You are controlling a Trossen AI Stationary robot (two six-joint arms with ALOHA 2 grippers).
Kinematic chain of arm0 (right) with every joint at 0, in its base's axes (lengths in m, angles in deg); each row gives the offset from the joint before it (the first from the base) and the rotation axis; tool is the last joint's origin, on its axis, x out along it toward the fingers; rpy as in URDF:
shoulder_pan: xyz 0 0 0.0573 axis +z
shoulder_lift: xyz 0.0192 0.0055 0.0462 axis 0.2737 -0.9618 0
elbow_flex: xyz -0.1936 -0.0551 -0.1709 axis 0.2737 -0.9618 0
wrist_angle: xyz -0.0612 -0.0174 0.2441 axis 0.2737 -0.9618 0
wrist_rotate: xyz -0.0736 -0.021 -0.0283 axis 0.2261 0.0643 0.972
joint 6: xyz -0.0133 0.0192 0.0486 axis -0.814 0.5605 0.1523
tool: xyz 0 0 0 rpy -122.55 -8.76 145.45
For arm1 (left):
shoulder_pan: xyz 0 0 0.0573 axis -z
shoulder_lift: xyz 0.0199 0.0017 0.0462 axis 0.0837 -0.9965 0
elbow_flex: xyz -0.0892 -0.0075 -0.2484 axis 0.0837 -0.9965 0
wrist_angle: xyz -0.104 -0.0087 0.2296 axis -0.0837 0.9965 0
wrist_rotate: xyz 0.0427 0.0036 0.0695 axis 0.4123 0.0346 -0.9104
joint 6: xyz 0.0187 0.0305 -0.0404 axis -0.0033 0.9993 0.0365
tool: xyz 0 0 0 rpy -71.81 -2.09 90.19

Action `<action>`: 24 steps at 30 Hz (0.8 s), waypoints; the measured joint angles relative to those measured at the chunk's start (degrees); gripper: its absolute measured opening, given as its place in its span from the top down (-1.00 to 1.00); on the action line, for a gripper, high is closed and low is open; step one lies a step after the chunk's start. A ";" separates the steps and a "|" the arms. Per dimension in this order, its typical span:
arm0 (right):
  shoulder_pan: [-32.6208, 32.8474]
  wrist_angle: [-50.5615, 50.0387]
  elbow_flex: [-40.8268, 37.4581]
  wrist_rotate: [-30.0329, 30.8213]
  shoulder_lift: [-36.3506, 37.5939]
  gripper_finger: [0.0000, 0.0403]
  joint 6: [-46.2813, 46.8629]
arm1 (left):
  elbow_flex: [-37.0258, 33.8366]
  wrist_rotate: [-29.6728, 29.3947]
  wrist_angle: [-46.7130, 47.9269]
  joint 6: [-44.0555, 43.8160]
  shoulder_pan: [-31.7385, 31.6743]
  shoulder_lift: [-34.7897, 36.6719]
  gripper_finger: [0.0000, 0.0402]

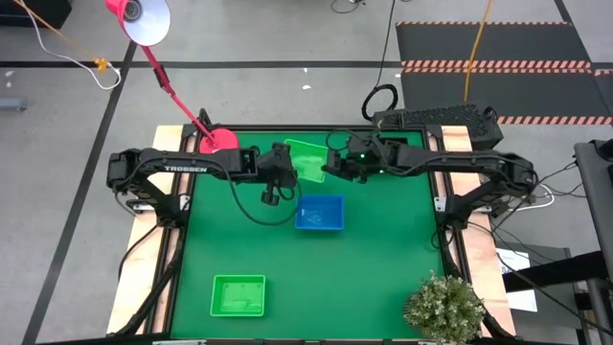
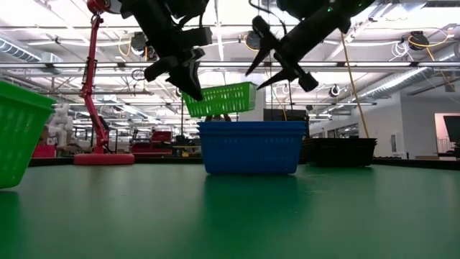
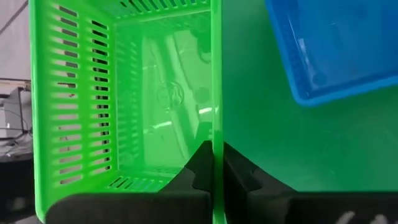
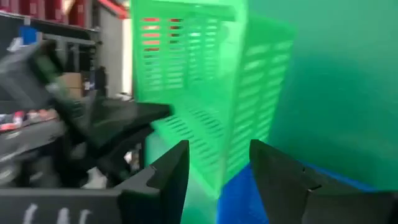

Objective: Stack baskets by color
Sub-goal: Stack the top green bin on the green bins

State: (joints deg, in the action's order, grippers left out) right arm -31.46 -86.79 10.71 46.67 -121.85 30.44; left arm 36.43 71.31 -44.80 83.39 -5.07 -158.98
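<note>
A bright green basket (image 1: pixel 308 158) hangs in the air at the table's far middle, with my left gripper (image 1: pixel 285 174) shut on it. In the low view this basket (image 2: pixel 219 99) is tilted above and behind a blue basket (image 2: pixel 251 147). The blue basket (image 1: pixel 319 213) rests on its base mid-table. My right gripper (image 1: pixel 335 165) stands open just right of the held basket, its fingers (image 4: pixel 168 174) closing around the basket's end wall. A second green basket (image 1: pixel 238 295) sits near the front left. My left gripper pinches one side wall of the green basket (image 3: pixel 216 134), one finger inside the basket and one outside. The fingers (image 3: pixel 202 165) slant down from the table's left. The basket is lifted clear of the table and tilted, its right end higher.
A red round lamp base (image 1: pixel 218 141) with its slanting red arm stands at the far left. A small bushy plant (image 1: pixel 443 307) sits at the front right corner. A black basket (image 2: pixel 343 151) shows at the far right in the low view.
</note>
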 joint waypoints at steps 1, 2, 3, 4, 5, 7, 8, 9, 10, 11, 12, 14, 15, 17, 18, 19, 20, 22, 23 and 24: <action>0.00 0.07 0.01 0.14 -0.64 0.20 0.11 | 0.00 0.00 -0.07 0.27 0.00 0.00 0.96; 0.00 -0.01 0.01 0.19 -1.32 0.23 0.14 | 0.00 0.00 -0.04 0.64 0.00 0.00 0.94; 0.00 0.29 0.00 0.28 -1.87 0.25 0.14 | 0.00 0.01 -0.04 1.16 0.00 0.00 0.93; 0.00 0.50 -0.01 0.39 -2.33 0.29 0.33 | 0.00 0.01 -0.08 1.64 0.00 0.00 0.92; 0.00 0.59 0.01 0.82 -2.72 0.33 0.50 | 0.00 0.02 -0.07 1.99 0.00 0.00 0.91; 0.28 1.27 0.00 1.76 -3.24 0.42 0.66 | 0.00 0.00 -0.12 2.51 0.00 0.00 0.92; 0.34 1.83 0.00 2.35 -3.45 0.48 0.88 | 0.00 0.00 -0.04 2.66 0.00 0.00 0.94; 0.51 2.30 0.01 2.90 -3.52 0.55 1.03 | 0.00 -0.03 0.06 2.71 0.00 0.00 0.95; 0.66 2.67 -0.01 3.22 -3.54 0.61 1.21 | 0.00 -0.09 0.08 2.53 0.00 0.00 0.96; 0.70 3.00 -0.01 3.69 -3.52 0.68 1.34 | 0.00 -0.15 0.10 2.30 0.00 0.00 0.96; 0.89 3.19 -0.01 4.47 -3.52 0.75 1.36 | 0.00 -0.19 0.02 1.72 0.00 0.00 0.95; 1.15 3.01 -0.01 5.91 -3.55 0.88 1.05 | 0.00 0.76 -0.23 0.13 0.00 0.02 0.87; 1.32 3.06 -0.01 6.14 -3.59 0.93 0.79 | 0.00 1.41 -0.53 -0.87 0.00 0.04 0.81; 1.46 3.47 -0.01 6.23 -3.58 0.96 0.44 | 0.00 2.91 -1.44 -2.64 0.15 0.04 0.66; 1.46 3.57 -0.01 6.21 -3.54 0.96 0.44 | 0.00 3.83 -1.77 -3.38 0.26 0.24 0.58; 1.46 3.76 -0.01 6.33 -3.52 0.94 0.38 | 0.00 4.43 -2.11 -4.04 0.27 0.56 0.49; 1.46 3.81 -0.01 6.97 -3.52 0.93 0.16 | 0.00 4.61 -2.67 -5.09 0.42 0.77 0.40; 1.49 3.85 -0.01 8.20 -3.50 0.93 -0.41 | 0.04 4.64 -3.68 -8.74 0.70 0.95 0.22; 1.46 4.04 -0.01 8.64 -3.50 0.93 -0.53 | 0.04 4.76 -3.18 -10.41 0.70 1.35 0.12; 1.46 4.27 0.00 8.72 -3.50 0.94 -0.59 | 0.00 5.31 -2.46 -11.93 0.66 1.92 0.03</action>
State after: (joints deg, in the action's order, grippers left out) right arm -29.99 -82.53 10.71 55.39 -125.35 29.85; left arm 36.43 76.62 -47.26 71.46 -4.41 -157.06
